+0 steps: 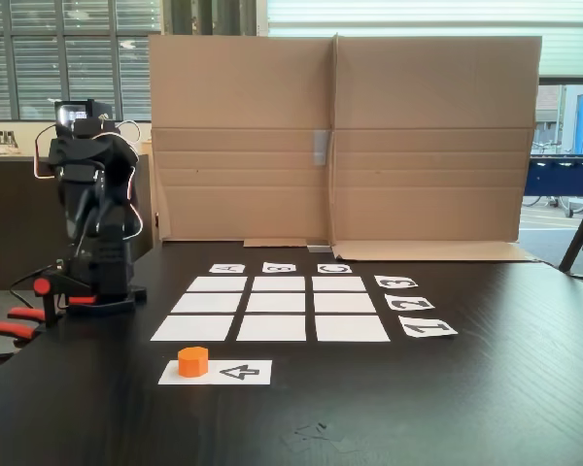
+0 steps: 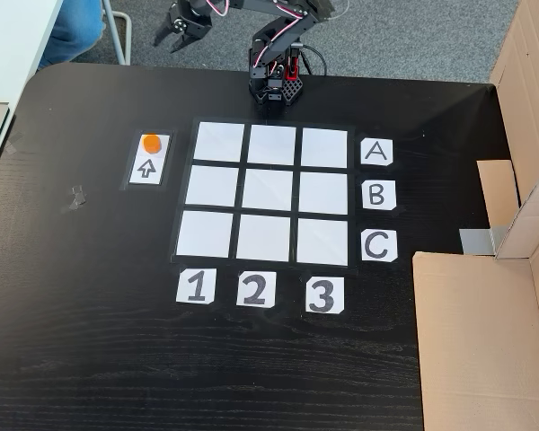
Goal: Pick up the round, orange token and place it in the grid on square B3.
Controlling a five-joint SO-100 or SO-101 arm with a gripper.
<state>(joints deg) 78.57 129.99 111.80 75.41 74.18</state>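
Item one: I see the token resting on the white arrow strip, near the table's left edge in a fixed view, beside the grid. Square B3 bare. Gripper beyond the far edge, fingers slightly spread, holding nothing.

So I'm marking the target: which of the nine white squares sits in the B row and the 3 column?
Square B3 in the overhead-like fixed view: right column's middle cell, directly left of card B, above card 3.
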